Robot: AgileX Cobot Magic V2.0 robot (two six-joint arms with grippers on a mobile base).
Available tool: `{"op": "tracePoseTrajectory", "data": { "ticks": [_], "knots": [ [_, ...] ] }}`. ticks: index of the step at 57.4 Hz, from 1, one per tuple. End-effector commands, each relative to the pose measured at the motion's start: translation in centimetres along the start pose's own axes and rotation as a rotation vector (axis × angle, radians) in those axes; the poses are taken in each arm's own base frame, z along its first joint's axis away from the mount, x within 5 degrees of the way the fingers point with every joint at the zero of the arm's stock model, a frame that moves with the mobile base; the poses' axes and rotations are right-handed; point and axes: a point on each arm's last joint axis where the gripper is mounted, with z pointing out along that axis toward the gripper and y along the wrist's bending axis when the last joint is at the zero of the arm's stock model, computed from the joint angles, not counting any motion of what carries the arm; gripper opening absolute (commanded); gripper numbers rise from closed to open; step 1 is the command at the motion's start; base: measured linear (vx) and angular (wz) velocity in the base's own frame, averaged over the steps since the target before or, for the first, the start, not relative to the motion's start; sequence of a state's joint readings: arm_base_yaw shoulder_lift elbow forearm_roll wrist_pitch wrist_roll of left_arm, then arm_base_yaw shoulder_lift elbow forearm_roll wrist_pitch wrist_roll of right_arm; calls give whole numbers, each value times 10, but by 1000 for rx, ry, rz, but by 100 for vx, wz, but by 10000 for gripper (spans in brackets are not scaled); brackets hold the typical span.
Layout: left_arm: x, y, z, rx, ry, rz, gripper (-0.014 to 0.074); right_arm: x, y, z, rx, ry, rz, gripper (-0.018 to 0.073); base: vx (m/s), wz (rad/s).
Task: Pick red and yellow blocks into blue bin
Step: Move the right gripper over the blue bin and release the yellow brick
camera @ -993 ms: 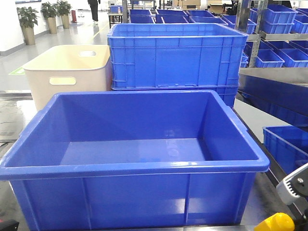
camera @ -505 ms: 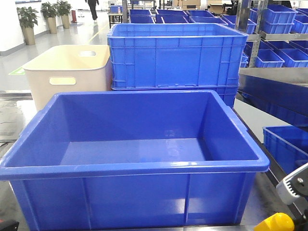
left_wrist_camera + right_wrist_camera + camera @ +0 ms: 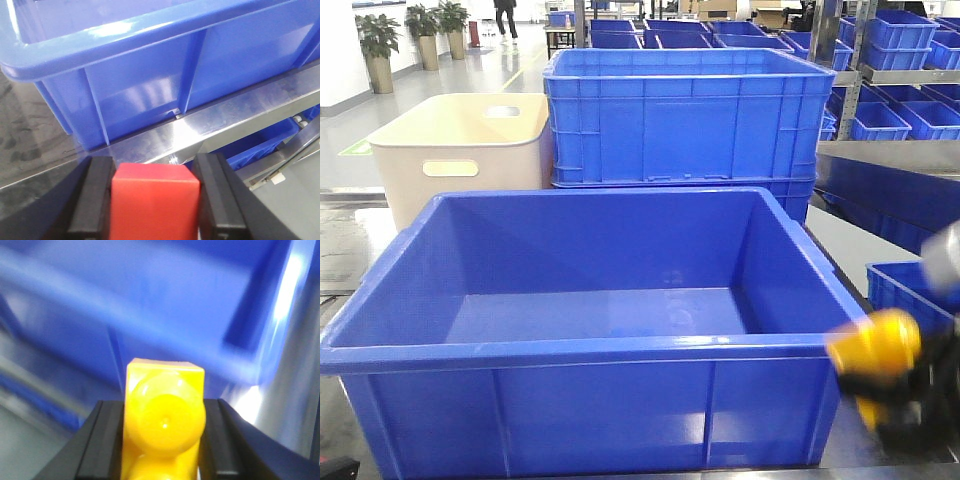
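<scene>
Right, front view first. The large smooth-walled blue plastic bin fills the frame and I see nothing lying in it. Behind it stand a beige plastic tub with a handle slot and a taller ribbed blue crate. The yellow plastic toy brick is a blurred blob just off the bin's right near corner, about level with the rim and outside it. Whatever carries it is only a dark smear below.

On the left wrist view, my left gripper is clamped on the small plain red plastic cube, with a black finger flat against each side face. The cube sits low, facing the bin's outer wall and well under its rim, above the dark tabletop near the brushed metal table edge. It has to clear that rim before I let go.

On the right wrist view, my right gripper is closed on the yellow brick, its single large round knob facing the camera and the fingers on its flat sides. The bin behind it is all blur.

I judge both pieces to be light, hard and rigid, with smooth faces that could slip. The flat opposite sides are the place to hold, never the knob. A short drop into the stiff bin should harm neither.
</scene>
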State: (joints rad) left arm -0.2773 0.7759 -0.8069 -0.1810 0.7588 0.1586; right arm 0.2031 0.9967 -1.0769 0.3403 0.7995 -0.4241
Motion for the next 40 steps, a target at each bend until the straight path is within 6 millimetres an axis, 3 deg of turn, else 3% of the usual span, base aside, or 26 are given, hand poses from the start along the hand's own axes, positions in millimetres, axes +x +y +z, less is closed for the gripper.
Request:
{"op": "tracePoseTrajectory", "data": {
  "ticks": [1, 11, 21, 29, 40],
  "knots": [
    [-13, -2, -8, 5, -103, -6, 270, -39, -4, -12, 25, -169, -16, 258, 0, 0],
    [-13, -2, -8, 5, -103, -6, 270, -85, -19, 14, 30, -194, -28, 258, 0, 0],
    [-13, -2, -8, 5, -103, -6, 270, -113, -37, 62, 38, -181, -68, 258, 0, 0],
    [-13, -2, -8, 5, -103, -6, 270, -123, -49, 103, 32, -144, -76, 258, 0, 0],
    [-13, -2, -8, 5, -103, -6, 270, -117, -58, 154, -20, -63, -49, 259, 0, 0]
  ]
}}
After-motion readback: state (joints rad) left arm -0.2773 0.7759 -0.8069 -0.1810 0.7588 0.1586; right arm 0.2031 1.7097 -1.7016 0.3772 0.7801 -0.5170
